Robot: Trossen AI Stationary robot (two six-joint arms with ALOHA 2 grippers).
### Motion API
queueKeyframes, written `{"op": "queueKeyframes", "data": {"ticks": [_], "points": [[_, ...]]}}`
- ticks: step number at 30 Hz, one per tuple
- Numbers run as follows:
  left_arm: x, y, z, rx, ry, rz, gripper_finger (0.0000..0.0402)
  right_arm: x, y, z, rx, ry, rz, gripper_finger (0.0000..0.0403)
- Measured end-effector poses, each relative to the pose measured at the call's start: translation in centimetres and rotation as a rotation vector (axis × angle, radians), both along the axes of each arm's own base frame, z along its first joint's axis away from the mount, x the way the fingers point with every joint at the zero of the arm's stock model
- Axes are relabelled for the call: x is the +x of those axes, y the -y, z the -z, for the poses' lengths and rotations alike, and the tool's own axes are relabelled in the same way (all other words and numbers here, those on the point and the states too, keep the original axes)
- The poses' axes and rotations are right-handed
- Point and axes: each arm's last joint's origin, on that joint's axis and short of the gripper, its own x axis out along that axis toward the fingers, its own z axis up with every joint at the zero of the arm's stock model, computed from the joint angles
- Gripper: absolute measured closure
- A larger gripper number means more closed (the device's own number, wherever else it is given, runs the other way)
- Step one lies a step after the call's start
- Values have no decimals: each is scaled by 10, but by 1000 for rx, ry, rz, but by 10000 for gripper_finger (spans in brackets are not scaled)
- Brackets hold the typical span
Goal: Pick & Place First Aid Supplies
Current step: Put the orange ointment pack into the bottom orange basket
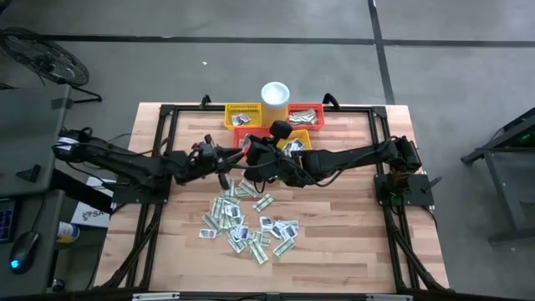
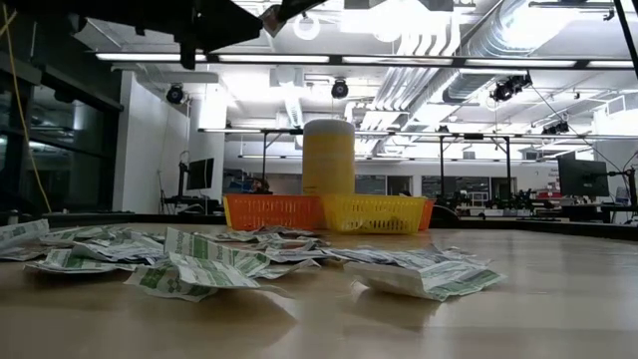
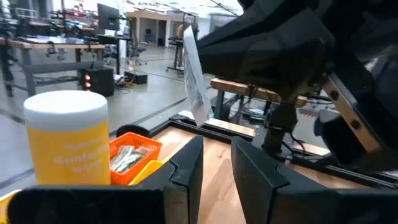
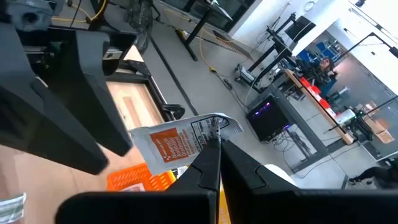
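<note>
The right gripper (image 4: pixel 214 146) pinches one sachet (image 4: pixel 180 142) above the baskets (image 1: pixel 244 114), many sachets (image 1: pixel 251 226) remaining on the bench below.

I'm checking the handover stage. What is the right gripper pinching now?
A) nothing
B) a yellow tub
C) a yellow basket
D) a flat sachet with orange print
D: in the right wrist view the right gripper has its fingers shut on the edge of a flat sachet with an orange panel, held in the air.

Seen from above, both arms met over the bench (image 1: pixel 351 226) near the baskets (image 1: pixel 242 114) and yellow tub (image 1: pixel 275 93), while the sachets (image 1: pixel 251 224) lay scattered on the wood below them.
</note>
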Motion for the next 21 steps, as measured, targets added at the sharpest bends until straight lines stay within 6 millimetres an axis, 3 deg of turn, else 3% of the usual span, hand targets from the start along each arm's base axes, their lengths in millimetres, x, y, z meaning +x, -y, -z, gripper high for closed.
{"op": "queueKeyframes", "data": {"ticks": [10,21], "points": [[9,-1,-7,-5,-22,-114,318,-1,-6,0,13,11,-6,403],[9,-1,-9,-6,-9,-80,318,-1,-7,4,59,5,-39,403]]}}
